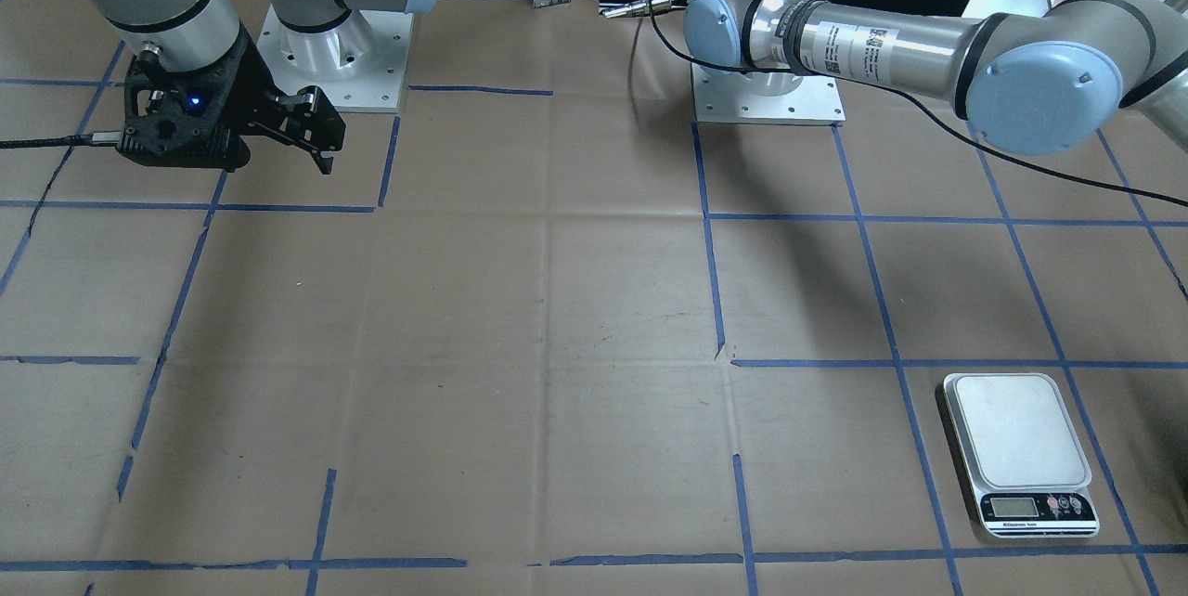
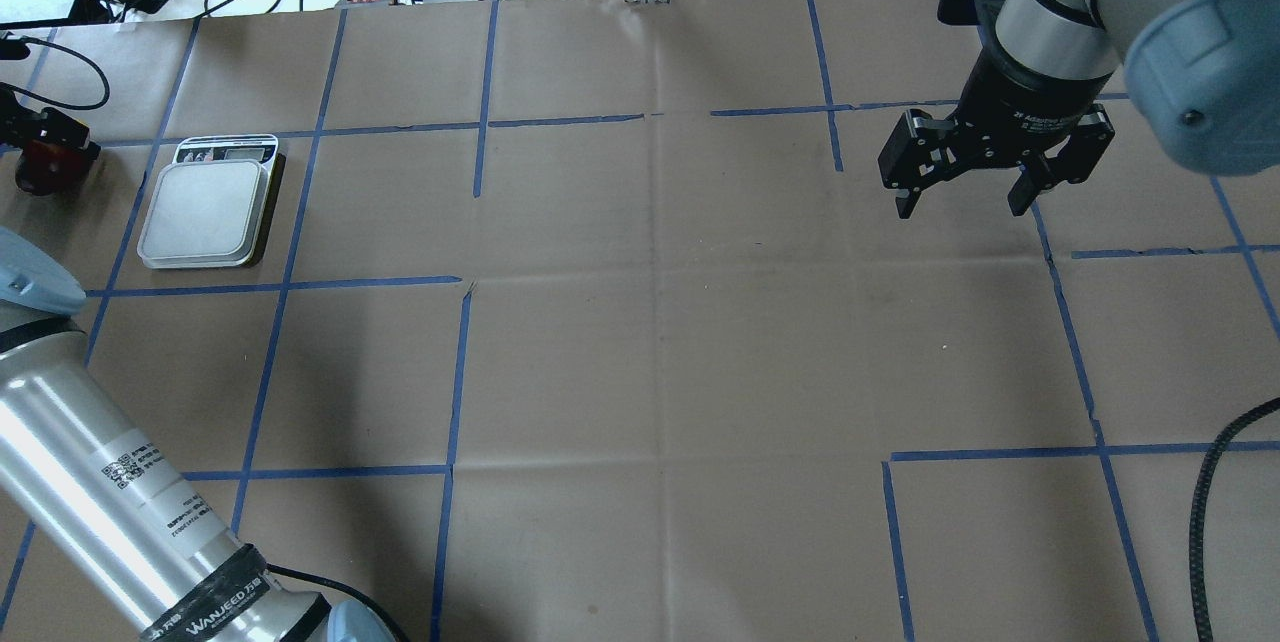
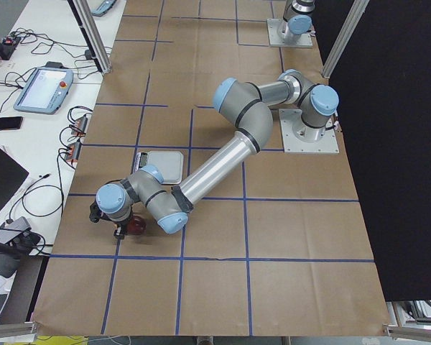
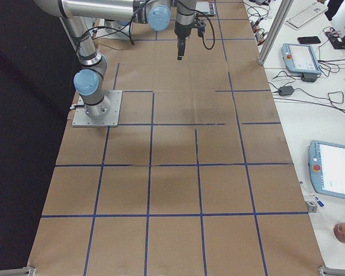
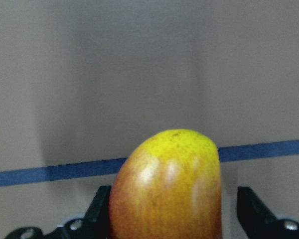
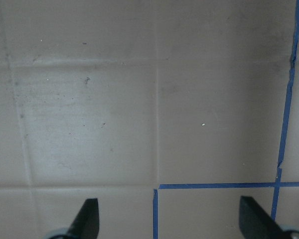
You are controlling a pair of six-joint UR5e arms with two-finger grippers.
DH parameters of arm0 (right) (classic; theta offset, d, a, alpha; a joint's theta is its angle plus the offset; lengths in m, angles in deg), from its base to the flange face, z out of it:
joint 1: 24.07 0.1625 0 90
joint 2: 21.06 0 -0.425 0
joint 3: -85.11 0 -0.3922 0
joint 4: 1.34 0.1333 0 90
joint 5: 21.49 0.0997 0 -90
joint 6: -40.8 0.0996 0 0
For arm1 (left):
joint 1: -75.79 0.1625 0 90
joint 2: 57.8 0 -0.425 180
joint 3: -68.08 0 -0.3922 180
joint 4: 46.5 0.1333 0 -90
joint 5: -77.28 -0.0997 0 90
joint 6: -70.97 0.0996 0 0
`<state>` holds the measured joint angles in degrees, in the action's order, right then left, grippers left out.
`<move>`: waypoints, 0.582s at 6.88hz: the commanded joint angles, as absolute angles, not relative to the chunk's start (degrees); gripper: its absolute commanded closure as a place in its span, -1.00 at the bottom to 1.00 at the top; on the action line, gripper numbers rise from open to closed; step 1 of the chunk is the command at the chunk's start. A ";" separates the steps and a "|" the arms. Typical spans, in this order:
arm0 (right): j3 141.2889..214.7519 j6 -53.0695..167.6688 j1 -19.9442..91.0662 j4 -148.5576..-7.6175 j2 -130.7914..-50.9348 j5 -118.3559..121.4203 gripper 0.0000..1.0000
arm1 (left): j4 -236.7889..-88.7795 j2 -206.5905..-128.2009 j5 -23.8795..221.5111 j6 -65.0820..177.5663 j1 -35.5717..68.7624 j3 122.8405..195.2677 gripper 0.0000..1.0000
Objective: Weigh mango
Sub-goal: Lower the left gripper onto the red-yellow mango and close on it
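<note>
Yellow-tipped, the mango lies on the table's far left between the spread fingers of the left gripper, 1 finger apart from its skin, long axis pointing away from the wrist. Just beside it sits the scale. Well apart, the right gripper hangs open and empty.

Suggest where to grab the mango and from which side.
Best bet: grip the mango across its short width, at the middle of its rounded flanks, coming down from above. It lies flat on the table, yellow end pointing away from the wrist camera, so both flanks are free. The left gripper straddles it this way, jaws open.
</note>
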<state>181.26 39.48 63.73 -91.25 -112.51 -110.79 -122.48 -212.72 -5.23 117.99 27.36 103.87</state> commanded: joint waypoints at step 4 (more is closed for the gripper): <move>181.27 39.48 63.73 -91.25 -112.46 -110.79 -1.00 | -130.66 -202.08 -5.68 114.94 26.06 107.87 0.00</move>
<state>181.26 39.48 63.73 -91.25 -112.47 -110.79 -126.10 -206.83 -5.48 116.86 26.88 105.59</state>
